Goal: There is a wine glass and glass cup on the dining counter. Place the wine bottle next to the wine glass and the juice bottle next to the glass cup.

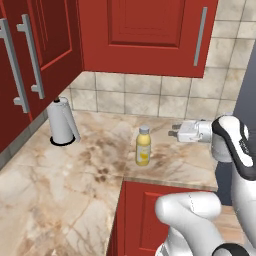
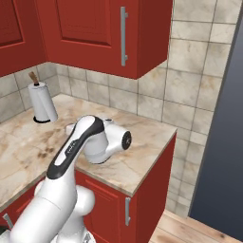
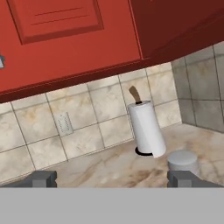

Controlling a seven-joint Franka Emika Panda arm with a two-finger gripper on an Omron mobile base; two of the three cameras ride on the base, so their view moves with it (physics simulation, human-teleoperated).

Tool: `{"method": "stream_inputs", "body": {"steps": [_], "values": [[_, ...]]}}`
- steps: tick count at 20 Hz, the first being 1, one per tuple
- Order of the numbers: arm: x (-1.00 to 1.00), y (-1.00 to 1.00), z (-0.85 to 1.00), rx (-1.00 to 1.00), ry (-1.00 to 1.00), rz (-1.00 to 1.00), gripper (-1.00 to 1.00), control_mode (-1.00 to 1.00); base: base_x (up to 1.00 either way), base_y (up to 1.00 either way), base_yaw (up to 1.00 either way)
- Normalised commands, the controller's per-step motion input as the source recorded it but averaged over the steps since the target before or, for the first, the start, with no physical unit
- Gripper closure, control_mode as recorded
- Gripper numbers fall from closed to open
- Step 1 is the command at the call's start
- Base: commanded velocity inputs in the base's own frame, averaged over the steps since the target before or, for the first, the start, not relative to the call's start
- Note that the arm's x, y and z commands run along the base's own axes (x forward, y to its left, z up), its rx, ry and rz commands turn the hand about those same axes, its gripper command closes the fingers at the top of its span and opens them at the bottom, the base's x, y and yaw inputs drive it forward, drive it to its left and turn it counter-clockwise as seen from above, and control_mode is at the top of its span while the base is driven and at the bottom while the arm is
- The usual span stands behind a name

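The juice bottle point(image 1: 143, 146), stubby with pale yellow liquid and a grey-white cap, stands upright on a marbled kitchen counter point(image 1: 60, 175) near its front edge. My gripper point(image 1: 174, 132) hovers to its right at about cap height, pointing left, a short gap away. In the hand view the fingertips point(image 3: 42, 178) stand wide apart, so the gripper point(image 3: 113, 179) is open and empty, and the juice bottle's cap point(image 3: 183, 160) rises just above the right fingertip. The wine bottle, wine glass, glass cup and dining counter are out of view.
A paper towel roll point(image 1: 62, 121) stands on its holder in the counter's back left corner. Red wall cabinets point(image 1: 145, 35) hang low above the tiled backsplash, which has an outlet point(image 3: 64, 124). The counter ends at a front edge point(image 1: 170, 183) over red base cabinets; a dark panel point(image 2: 223, 142) stands right.
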Motion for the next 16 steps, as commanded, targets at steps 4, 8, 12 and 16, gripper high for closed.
{"method": "stream_inputs", "body": {"steps": [4,8,12,16], "values": [[0.35,0.16,-0.28,0.02,0.00,0.08,-1.00,-1.00,0.00,0.00,0.00],[0.38,0.15,-0.30,0.00,0.00,0.08,-1.00,-1.00,0.00,0.00,0.00],[0.55,0.05,-0.20,0.00,-0.01,0.04,-1.00,-1.00,0.00,0.00,0.00],[0.45,0.00,-0.10,0.00,-0.04,0.04,-1.00,-1.00,0.00,0.00,0.00]]}}
